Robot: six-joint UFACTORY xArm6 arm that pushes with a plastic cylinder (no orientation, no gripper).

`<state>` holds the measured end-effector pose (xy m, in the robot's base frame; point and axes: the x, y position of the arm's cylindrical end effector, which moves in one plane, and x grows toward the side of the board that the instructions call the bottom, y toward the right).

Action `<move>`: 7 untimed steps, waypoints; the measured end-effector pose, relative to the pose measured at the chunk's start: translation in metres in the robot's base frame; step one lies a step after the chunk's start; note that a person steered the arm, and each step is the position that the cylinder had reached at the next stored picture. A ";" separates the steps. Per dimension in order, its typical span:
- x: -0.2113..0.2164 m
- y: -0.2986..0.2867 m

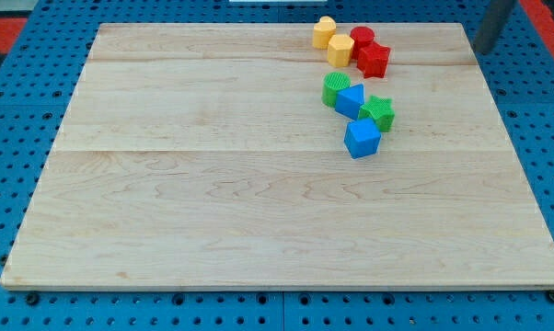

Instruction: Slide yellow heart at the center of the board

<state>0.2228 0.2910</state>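
Two yellow blocks sit near the view's top, right of centre. The upper one [325,30] has a rounded, lobed outline and looks like the yellow heart. The lower one [340,49] looks like a hexagon and touches it. My tip [484,50] is at the board's top right edge, far to the right of the yellow heart and touching no block. The rod leans up to the right, out of the view.
A red cylinder [362,39] and a red star [373,60] sit just right of the yellow blocks. Below them are a green cylinder [336,89], a blue triangle [350,100], a green star [378,112] and a blue cube [362,138]. The wooden board [213,202] lies on a blue pegboard.
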 end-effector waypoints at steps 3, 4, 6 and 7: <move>-0.032 -0.158; -0.031 -0.257; -0.014 -0.361; 0.020 -0.381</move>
<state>0.2427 -0.0896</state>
